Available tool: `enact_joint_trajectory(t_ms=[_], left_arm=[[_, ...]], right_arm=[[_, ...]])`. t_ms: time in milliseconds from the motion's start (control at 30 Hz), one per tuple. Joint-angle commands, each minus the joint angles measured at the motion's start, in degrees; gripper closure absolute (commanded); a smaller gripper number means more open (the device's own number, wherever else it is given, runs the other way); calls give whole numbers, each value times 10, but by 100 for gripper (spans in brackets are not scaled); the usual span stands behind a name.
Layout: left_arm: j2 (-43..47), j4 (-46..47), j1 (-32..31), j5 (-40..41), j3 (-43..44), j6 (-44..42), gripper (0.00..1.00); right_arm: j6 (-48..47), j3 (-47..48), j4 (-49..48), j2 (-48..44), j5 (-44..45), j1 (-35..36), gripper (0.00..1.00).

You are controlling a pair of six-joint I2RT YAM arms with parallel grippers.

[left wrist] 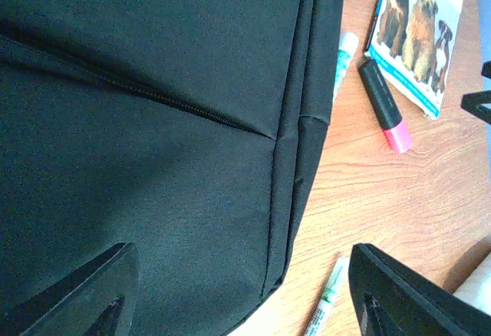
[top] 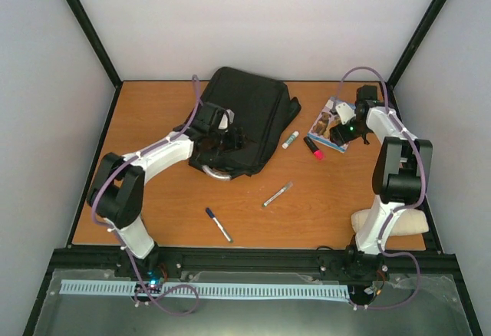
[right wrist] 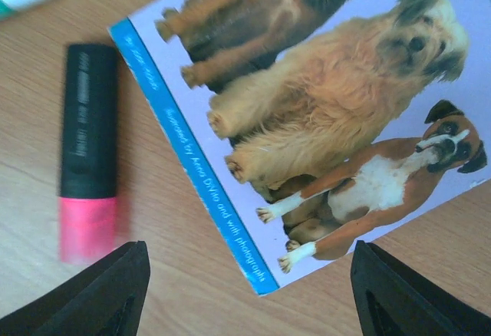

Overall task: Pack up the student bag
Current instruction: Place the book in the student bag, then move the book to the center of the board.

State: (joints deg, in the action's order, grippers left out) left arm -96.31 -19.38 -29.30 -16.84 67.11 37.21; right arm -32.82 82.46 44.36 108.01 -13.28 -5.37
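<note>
Student bag directly beneath the left claw, jaws wide apart, empty, over its black fabric.

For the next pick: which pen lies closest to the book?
The black highlighter with the pink cap, just beside the dog book; the others lie farther off.

A dog-photo book lay on the table. At its nine o'clock lay a pink-capped black highlighter.

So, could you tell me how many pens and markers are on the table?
4: white-green marker and pink highlighter between bag and book, silver pen and blue-capped pen nearer; more may hide.
</note>
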Motion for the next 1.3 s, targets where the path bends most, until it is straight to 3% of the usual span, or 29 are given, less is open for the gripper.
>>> enact_joint_trajectory(t_ms=[0, 533, 1133, 1267], left_arm=[[-20, 8, -6, -39, 37, -8, 23], [-34, 4, -37, -48, 52, -17, 23], [-45, 32, -42, -56, 39, -6, 23], [-46, 36, -43, -57, 31, -6, 23]], right_arm=[[-43, 20, -15, 37, 58, 7, 25], [-148, 29, -52, 104, 106, 60, 23], [-247, -56, -40, 97, 101, 77, 61], [-279, -113, -59, 59, 96, 92, 63]])
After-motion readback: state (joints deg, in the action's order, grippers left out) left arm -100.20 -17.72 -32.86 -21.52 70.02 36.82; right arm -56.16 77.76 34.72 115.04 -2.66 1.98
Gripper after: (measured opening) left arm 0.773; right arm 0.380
